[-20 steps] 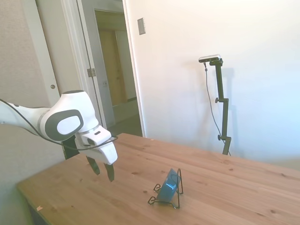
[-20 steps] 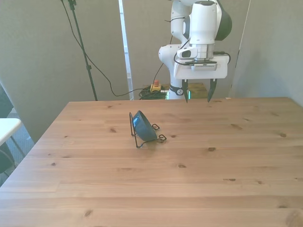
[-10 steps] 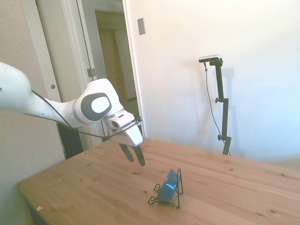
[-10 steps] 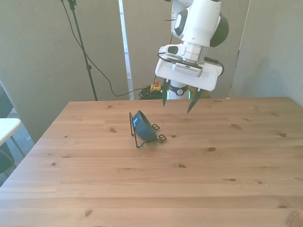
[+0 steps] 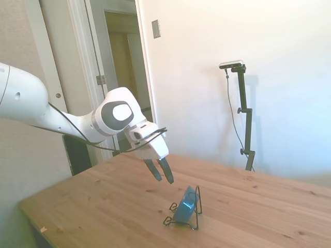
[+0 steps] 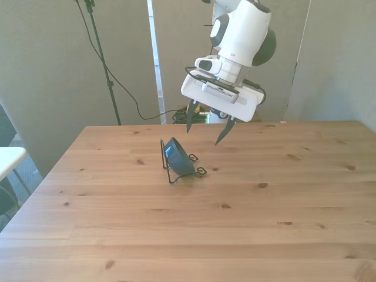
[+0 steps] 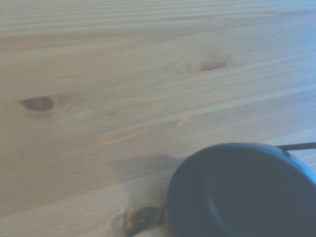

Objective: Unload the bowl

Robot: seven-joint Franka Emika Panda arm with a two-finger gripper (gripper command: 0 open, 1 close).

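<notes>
Hand (image 6: pixel 204 131) wide open, empty, tilted above my worktop (image 6: pixel 247 223); bowl (image 6: pixel 178 158) on edge in wire rack (image 6: pixel 171 174).

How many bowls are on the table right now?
1: the blue bowl stands tilted on edge in the wire rack, below the open gripper. None seem hidden.

Blue bowl, dark wire, pale wood.

The bowl (image 5: pixel 186 203) is plain blue with no pattern, brighter blue in the side view and a darker, duller blue in the front view and the wrist view (image 7: pixel 242 192). The wire rack (image 6: pixel 174 174) is thin and black. The table (image 6: pixel 235 223) is light honey-coloured wood with long grain lines and scattered brown knots. The gripper (image 6: pixel 205 130) has a white body and dark fingers (image 5: pixel 166 171); the arm (image 5: pixel 31 106) is white with grey joint caps.
</notes>
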